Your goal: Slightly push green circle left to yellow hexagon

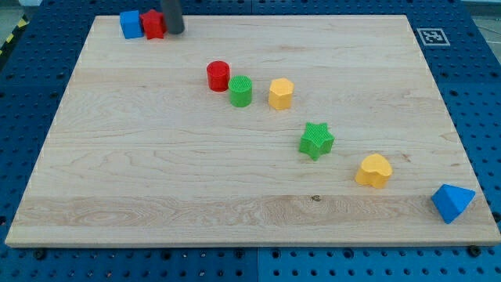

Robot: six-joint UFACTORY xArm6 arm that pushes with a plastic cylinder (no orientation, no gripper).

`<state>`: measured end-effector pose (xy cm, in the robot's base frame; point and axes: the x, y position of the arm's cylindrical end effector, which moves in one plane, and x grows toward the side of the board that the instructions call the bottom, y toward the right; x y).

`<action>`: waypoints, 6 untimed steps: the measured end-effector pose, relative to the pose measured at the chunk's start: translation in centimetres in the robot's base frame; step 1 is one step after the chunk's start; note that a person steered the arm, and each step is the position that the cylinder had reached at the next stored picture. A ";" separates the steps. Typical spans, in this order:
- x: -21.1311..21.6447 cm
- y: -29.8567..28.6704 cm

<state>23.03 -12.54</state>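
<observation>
Camera view shows you my tip (174,31) moving at the board's top-left, touching the red block (153,24) beside the blue cube (130,24); being a bare rod, it has nothing to open or close. Your green circle (240,91) sits well below and to the view's right of it, touching the red cylinder (218,76), with the yellow hexagon (281,93) just beside it. I judge the tip must travel there first.

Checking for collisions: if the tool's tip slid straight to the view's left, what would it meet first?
Probably the red block, right beside my tip; the blue block sits just beyond it. Whether tip and red block already touch is unclear.
</observation>
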 end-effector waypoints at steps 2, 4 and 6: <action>5.8 2.1; 8.5 1.1; 14.8 2.0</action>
<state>37.85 -10.52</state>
